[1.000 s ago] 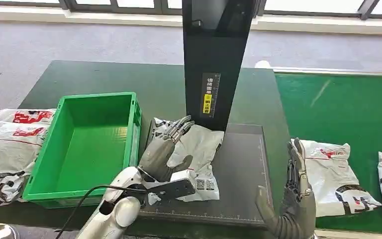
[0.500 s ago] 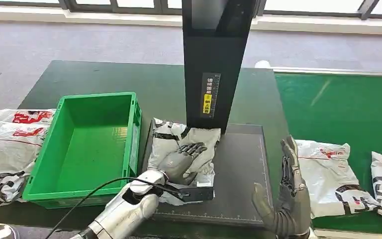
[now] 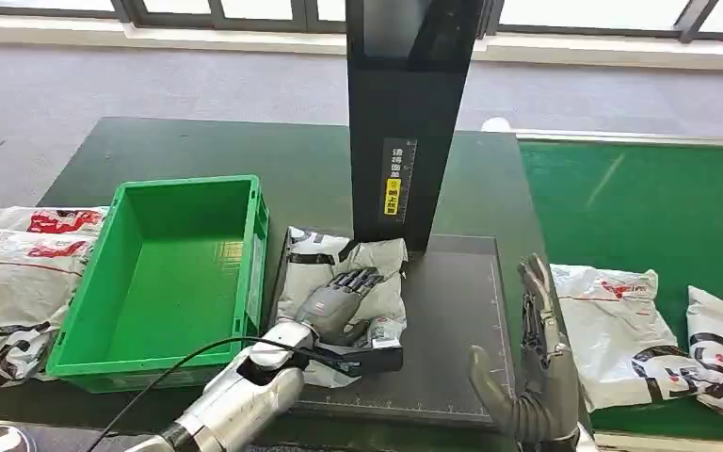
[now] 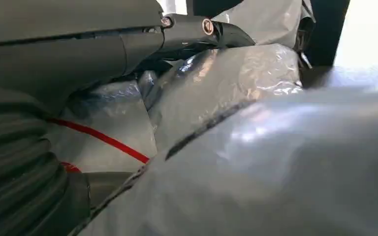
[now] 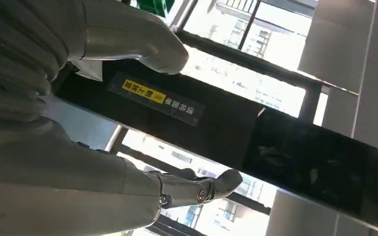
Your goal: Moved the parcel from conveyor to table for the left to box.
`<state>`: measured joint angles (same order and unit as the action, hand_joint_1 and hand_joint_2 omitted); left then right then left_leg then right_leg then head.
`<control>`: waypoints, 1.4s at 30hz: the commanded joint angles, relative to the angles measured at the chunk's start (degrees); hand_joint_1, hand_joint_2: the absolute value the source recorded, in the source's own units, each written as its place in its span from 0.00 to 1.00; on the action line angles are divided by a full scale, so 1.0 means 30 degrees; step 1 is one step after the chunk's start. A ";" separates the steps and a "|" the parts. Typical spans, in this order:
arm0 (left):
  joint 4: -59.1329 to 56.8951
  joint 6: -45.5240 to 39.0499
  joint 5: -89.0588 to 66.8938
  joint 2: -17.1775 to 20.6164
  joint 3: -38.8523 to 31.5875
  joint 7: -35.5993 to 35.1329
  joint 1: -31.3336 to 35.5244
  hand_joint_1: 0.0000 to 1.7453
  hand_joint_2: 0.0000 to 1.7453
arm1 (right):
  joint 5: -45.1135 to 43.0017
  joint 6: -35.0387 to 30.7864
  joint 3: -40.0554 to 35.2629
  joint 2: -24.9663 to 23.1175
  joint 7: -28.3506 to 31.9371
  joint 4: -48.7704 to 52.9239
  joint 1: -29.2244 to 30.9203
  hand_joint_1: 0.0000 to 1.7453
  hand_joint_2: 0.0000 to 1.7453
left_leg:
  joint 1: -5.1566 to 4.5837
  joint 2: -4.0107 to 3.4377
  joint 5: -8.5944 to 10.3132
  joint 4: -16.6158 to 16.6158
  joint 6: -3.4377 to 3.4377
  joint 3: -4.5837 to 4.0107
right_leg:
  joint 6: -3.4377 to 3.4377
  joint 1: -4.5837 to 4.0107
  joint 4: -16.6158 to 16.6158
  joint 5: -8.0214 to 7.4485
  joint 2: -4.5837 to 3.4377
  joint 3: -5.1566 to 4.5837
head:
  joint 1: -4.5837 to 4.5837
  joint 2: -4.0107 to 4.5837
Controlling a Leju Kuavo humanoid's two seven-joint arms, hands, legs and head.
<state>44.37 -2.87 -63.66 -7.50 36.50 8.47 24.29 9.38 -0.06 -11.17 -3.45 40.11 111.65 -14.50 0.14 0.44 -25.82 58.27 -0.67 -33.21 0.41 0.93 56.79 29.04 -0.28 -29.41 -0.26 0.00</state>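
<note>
Left hand [image 3: 336, 303] gripping parcel [image 3: 358, 266]

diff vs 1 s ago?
The left hand has come down flat onto the parcel on the black mat, bunching it narrower. The right hand drifted slightly left, still open and upright. The conveyor parcels shifted left. The green crate stayed put.

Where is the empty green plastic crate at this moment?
In the head view, the green plastic crate sits on the dark table's left side, between a pile of white parcels and the grey parcel under the left hand.
</note>
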 commanded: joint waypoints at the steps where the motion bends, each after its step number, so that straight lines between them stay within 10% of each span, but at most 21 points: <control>1: 0.0396 -0.2995 -0.1238 0.0652 -0.1523 -0.1483 -0.1696 1.00 1.00 | 0.0187 -0.0018 0.0771 -0.0426 -0.0036 -0.0697 0.0536 0.00 1.00 | -0.0003 -0.0087 0.0029 -0.0072 -0.0009 0.0021 | -0.0022 -0.0001 -0.0061 -0.0048 -0.0068 -0.0013 | 0.0000 0.0000; 42: 1.5976 -1.1315 0.4854 0.0978 -0.5312 0.4927 -0.6660 1.00 1.00 | -0.1738 -0.0439 0.2342 -0.1173 -0.0036 0.0064 0.0048 0.00 1.00 | 0.0003 -0.0011 0.0010 -0.0032 -0.0012 -0.0076 | -0.0027 -0.0005 -0.0026 -0.0012 -0.0010 -0.0077 | 0.0000 0.0007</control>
<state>86.71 -34.80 -52.78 -6.69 24.28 21.22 5.13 4.28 -1.14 -7.93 -5.14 40.11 113.46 -15.04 0.14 0.49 -25.83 58.28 -0.69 -33.48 0.40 0.94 56.80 29.06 -0.29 -29.70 -0.26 0.02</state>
